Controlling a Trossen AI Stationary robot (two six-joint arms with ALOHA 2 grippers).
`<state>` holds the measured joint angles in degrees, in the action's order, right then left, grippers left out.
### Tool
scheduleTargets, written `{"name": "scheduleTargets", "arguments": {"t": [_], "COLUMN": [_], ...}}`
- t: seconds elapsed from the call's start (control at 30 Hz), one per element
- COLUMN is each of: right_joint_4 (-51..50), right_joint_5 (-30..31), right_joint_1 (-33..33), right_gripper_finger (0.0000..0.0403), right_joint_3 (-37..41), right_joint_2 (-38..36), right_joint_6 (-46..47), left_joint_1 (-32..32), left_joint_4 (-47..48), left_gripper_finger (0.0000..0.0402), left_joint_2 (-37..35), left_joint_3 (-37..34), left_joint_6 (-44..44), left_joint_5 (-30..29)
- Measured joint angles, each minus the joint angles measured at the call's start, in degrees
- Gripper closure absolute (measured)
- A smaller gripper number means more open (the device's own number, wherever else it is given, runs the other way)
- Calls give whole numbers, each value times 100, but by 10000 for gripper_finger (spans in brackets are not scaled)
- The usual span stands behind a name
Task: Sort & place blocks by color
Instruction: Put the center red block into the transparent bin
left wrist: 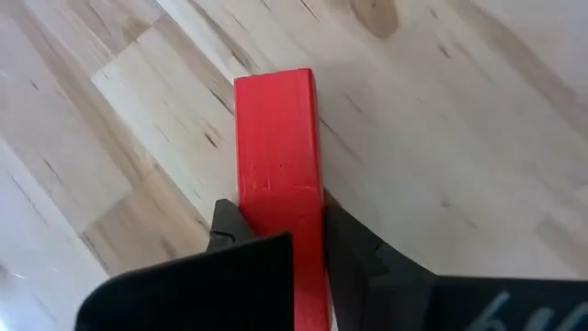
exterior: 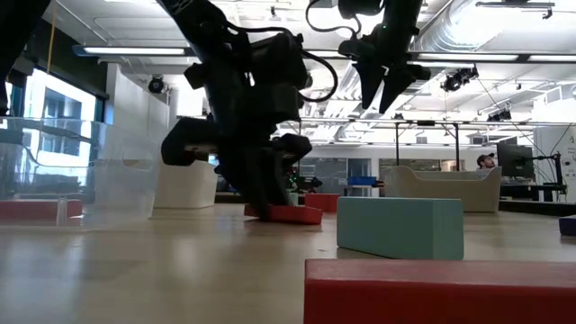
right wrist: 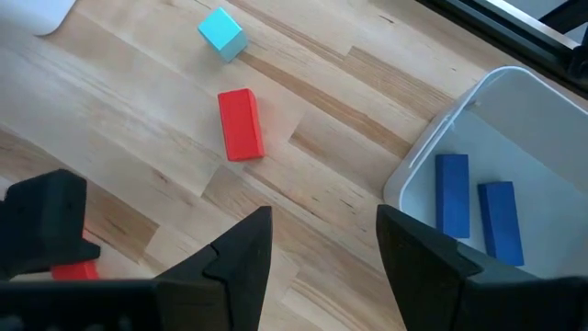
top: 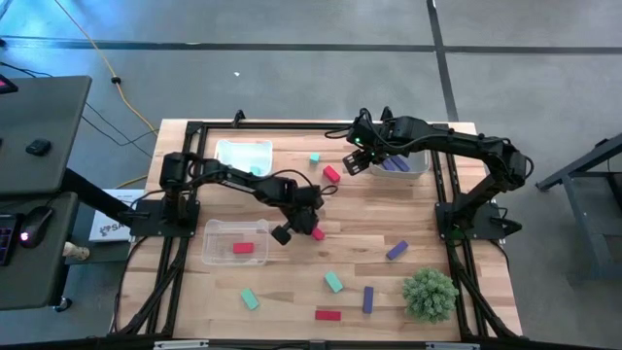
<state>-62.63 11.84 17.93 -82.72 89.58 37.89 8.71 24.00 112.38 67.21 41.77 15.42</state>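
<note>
In the left wrist view the red block (left wrist: 276, 175) runs off the frame's bottom edge, its lower end hidden between the left hand (left wrist: 308, 248)'s dark fingers (left wrist: 354, 257). At the bottom right of the low view, another red block (exterior: 441, 290) is cut off by the frame's edge. At the far left there, a clear tray (exterior: 63, 171) is also cropped, its contents blurred.

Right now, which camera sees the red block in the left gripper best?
The left wrist view: the red block is in the middle of it, pinched by the left gripper. The low view shows one end; the high view barely shows it.
</note>
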Motion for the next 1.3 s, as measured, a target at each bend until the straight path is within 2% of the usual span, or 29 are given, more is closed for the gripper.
{"name": "scheduleTargets", "arguments": {"t": [0.3, 0.5, 0.63, 0.97, 1.3], "right_joint_4": [9, 20, 26, 66, 82], "right_joint_5": [-90, -114, -111, -109, -129], "right_joint_1": [2, 2, 2, 2, 2], "right_gripper_finger": [218, 218, 218, 218, 218], "right_joint_3": [0, 0, 0, 0, 0], "right_joint_2": [0, 0, 0, 2, 2], "right_joint_6": [2, -34, -231, -403, -681], "left_joint_1": [46, 48, 46, 13, -261], "left_joint_4": [81, 57, 211, 1512, 2895], "left_gripper_finger": [401, 401, 401, 401, 401], "left_joint_2": [-490, -1034, -1534, -2918, -3892], "left_joint_3": [-12, -10, 1, 4, 4], "left_joint_6": [-1106, -1962, -2424, -3831, -5145], "left_joint_5": [4, -192, -540, -1500, -1981]}}
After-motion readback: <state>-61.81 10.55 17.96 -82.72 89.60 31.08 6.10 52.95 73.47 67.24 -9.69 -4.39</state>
